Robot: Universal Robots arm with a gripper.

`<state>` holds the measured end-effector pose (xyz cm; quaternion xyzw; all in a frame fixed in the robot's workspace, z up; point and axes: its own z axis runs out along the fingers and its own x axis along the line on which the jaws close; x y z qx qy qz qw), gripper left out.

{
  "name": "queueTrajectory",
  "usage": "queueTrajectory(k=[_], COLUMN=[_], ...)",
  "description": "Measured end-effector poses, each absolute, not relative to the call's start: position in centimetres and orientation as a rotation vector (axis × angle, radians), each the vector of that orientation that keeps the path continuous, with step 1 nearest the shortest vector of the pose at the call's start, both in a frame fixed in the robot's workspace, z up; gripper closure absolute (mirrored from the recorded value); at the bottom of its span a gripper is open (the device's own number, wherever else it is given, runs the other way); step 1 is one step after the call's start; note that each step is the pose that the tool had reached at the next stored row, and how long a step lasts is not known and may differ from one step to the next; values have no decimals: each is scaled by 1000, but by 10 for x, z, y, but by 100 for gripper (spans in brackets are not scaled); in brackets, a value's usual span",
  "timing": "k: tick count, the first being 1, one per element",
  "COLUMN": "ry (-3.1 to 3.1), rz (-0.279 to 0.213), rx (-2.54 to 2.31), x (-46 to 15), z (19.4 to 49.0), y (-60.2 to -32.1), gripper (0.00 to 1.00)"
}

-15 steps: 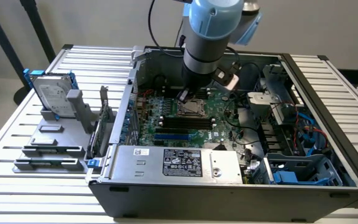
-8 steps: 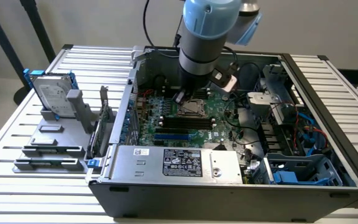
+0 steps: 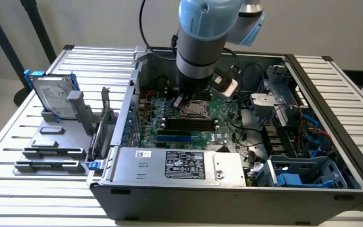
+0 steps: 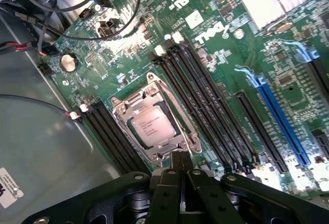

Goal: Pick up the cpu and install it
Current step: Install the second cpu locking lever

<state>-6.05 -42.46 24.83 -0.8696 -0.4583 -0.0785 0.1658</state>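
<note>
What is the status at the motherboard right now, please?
Gripper shut, holding nothing, just above socket. Cpu seated in socket. Nothing in the way.

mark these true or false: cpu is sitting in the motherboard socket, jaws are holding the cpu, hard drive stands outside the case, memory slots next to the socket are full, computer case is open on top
1. The cpu sits in the socket on the motherboard. True.
2. The gripper holds the cpu. False: its jaws are shut with nothing between them, and the chip lies in the socket below.
3. The hard drive stands upright outside the computer case, on the grey holder at the exterior view's left. True.
4. The black memory slots beside the socket are filled with sticks. False: they are empty.
5. The case is open, with the board exposed. True.
</note>
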Motion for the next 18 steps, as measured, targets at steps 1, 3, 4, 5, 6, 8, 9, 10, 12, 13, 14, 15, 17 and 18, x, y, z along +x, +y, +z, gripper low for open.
queueTrajectory(k=[1,3,4,5,6,8,9,10,12,13,14,15,17,18], ry=[-1305,-1303,-1301,-1299,-1297,-1293,-1291,-1290,-1289,-1288,-1287,-1287,-1286,-1286], rz=[-222,-217,-214,-212,-211,-211,-211,-211,-212,-212,-212,-212,-212,-212], rx=[-2476,-2476,-2476,-2476,-2477,-2479,-2480,-2480,-2481,-2481,-2482,-2482,-2483,-2483], x=[-62,-64,-65,-66,-67,-70,-70,-70,-70,-70,-70,-70,-70,-70], z=[248,248,248,248,248,248,247,247,247,246,246,245,243,242], y=[-426,-429,-429,-430,-430,-430,-430,-430,-431,-431,-431,-431,-431,-431], gripper=[89,89,89,89,89,89,89,89,89,89,89,89,89,89])
